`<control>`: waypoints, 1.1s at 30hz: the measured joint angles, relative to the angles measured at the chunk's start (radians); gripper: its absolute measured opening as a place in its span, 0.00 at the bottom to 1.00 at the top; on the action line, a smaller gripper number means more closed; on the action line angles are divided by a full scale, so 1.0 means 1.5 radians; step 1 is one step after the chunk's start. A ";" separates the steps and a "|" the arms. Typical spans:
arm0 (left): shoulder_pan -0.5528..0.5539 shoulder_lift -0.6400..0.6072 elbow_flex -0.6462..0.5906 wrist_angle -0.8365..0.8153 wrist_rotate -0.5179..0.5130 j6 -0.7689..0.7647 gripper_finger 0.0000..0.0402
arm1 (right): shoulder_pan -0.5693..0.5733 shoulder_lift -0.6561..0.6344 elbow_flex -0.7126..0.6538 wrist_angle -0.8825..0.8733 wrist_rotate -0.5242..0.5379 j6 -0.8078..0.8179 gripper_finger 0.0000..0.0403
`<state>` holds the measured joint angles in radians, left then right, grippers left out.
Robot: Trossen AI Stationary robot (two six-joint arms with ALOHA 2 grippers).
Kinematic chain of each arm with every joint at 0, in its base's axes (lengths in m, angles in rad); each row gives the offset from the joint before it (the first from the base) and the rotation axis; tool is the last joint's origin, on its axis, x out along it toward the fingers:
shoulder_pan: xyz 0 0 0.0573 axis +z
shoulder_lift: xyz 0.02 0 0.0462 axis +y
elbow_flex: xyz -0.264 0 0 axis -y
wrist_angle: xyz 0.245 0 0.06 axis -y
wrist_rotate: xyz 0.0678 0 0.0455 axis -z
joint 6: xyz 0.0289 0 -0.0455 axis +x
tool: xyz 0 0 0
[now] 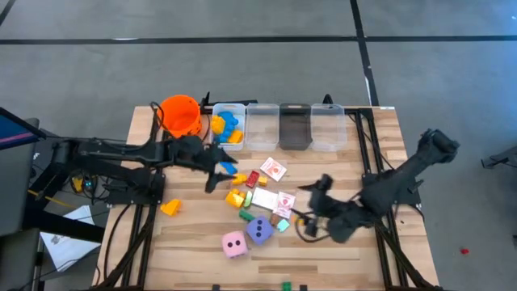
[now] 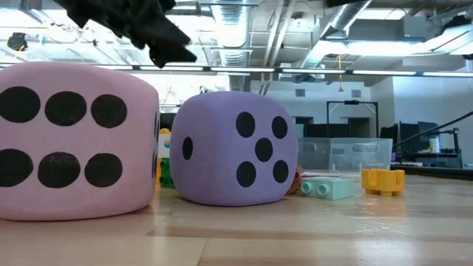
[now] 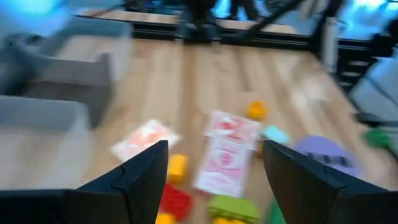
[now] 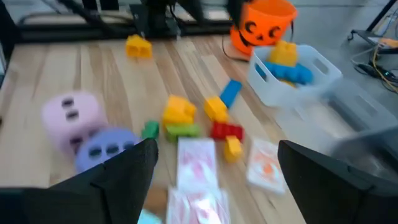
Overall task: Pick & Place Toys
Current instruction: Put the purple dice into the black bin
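Observation:
Small toy blocks lie mid-table: blue, red, yellow and green, with pink-and-white cards among them. One yellow block lies apart to the left. The pink die and purple die stand nearer the front edge. My left gripper hovers open over the pile's left side, with nothing between its fingers. To the right of the pile, above the table, my right gripper is open and holds nothing.
Several clear bins stand in a row along the far edge. The leftmost bin holds yellow and blue blocks. An orange bucket stands to its left. A teal block lies right of the purple die. Bare wood shows at the front right.

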<state>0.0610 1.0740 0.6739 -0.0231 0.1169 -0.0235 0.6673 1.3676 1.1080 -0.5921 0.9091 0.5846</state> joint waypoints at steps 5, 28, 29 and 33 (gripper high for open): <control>-0.077 0.016 -0.001 0.001 0.003 -0.001 0.61 | 0.049 -0.022 -0.015 -0.075 0.033 0.051 0.82; -0.049 0.098 0.000 0.209 -0.131 0.016 0.59 | -0.167 0.215 -0.373 0.907 -0.451 -0.209 0.82; -0.048 0.098 0.000 0.210 -0.134 0.024 0.59 | -0.173 0.222 -0.365 0.907 -0.481 -0.215 0.82; -0.047 0.098 0.000 0.213 -0.151 0.024 0.58 | -0.183 0.244 -0.342 0.906 -0.560 -0.258 0.82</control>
<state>-0.0090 1.2209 0.6735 0.2966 -0.1092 0.0125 0.3931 1.7342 0.5947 0.7673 0.0687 0.1969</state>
